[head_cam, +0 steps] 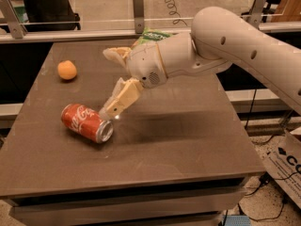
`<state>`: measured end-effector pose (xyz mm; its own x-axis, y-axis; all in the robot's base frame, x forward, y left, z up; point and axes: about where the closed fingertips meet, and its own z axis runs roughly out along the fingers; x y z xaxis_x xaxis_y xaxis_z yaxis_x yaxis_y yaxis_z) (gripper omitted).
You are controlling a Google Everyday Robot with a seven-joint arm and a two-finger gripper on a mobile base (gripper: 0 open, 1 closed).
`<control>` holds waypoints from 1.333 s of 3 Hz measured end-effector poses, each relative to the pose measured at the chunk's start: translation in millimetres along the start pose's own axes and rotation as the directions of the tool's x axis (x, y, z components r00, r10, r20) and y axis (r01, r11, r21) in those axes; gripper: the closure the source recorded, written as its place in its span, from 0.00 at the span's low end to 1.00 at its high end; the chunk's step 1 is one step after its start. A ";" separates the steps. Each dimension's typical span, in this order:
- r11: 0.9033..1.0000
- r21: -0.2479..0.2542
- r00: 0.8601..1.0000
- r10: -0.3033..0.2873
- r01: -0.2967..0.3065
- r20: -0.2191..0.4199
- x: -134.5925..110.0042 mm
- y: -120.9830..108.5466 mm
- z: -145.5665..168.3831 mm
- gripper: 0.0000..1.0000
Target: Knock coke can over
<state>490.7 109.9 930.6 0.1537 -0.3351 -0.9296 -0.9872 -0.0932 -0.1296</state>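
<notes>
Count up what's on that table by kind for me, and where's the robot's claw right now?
Drink cans: 1, the coke can, lying on its side
Fruit: 1, the orange
Snack bags: 1, the green bag, partly hidden behind the arm
Total: 3
The gripper hangs open, its lower fingertip by the can's silver end.
</notes>
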 end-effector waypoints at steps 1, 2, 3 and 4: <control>1.000 0.017 0.999 -0.006 0.007 -0.043 18.8 -0.3 -24.5 0.00; 0.999 0.043 0.996 0.000 0.003 -0.084 42.5 2.0 -56.9 0.00; 0.997 0.077 0.992 0.014 -0.004 -0.126 62.3 3.3 -91.1 0.00; 0.994 0.109 0.986 0.027 -0.009 -0.166 78.2 5.4 -125.8 0.00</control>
<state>502.8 -34.8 900.6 0.1317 -0.4890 -0.8623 -0.9874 0.0126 -0.1580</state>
